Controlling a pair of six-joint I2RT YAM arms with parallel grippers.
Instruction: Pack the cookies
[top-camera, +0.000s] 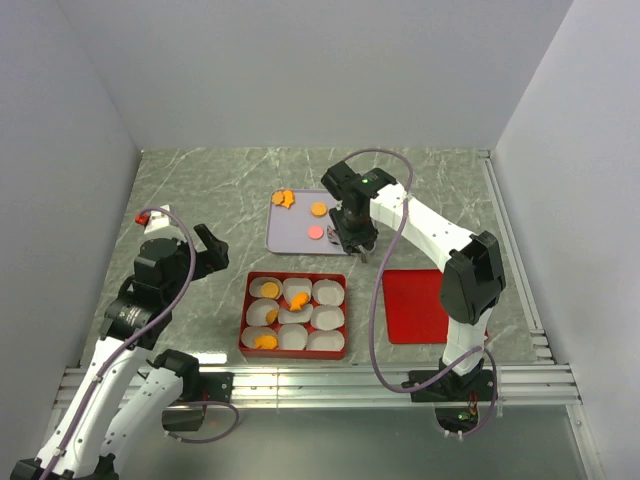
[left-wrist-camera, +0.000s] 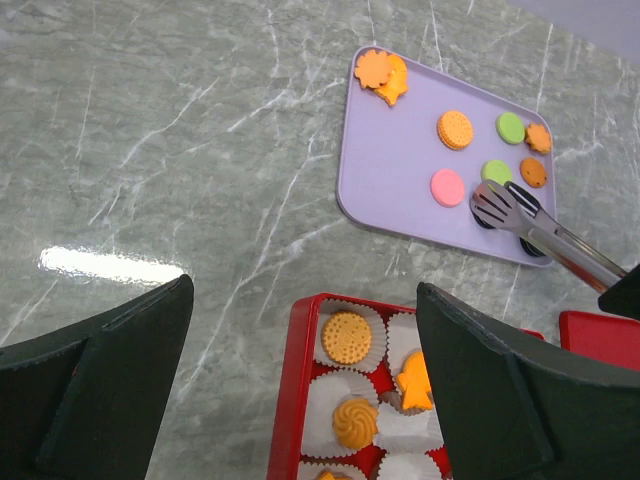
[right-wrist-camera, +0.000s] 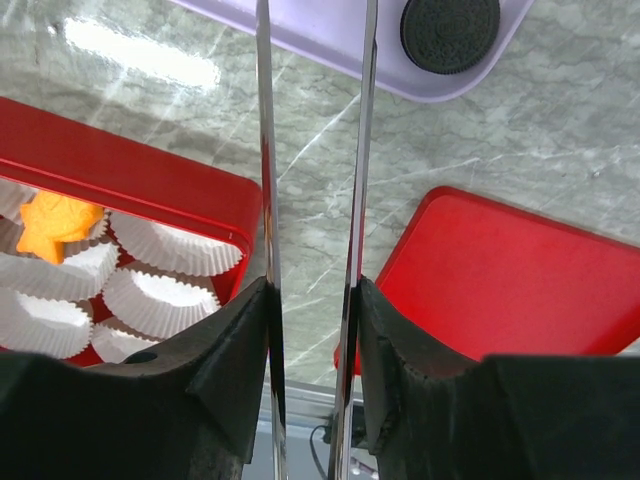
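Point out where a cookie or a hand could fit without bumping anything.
Bare grey-green marble table lies left of the lavender plastic tray, beyond the red cup-lined box. The tray's middle-left is free. Crowded: its right end, with round cookies and the metal tongs.

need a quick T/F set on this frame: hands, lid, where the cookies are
1. The right hand grips long metal tongs. True.
2. The left hand holds a cookie. False: it is open and empty.
3. The flat red lid covers the red nine-cup box. False: it lies on the table beside the box, apart from it.
4. A round pink cookie lies on the lavender tray. True.
5. Every white paper cup holds a cookie. False: several are empty.
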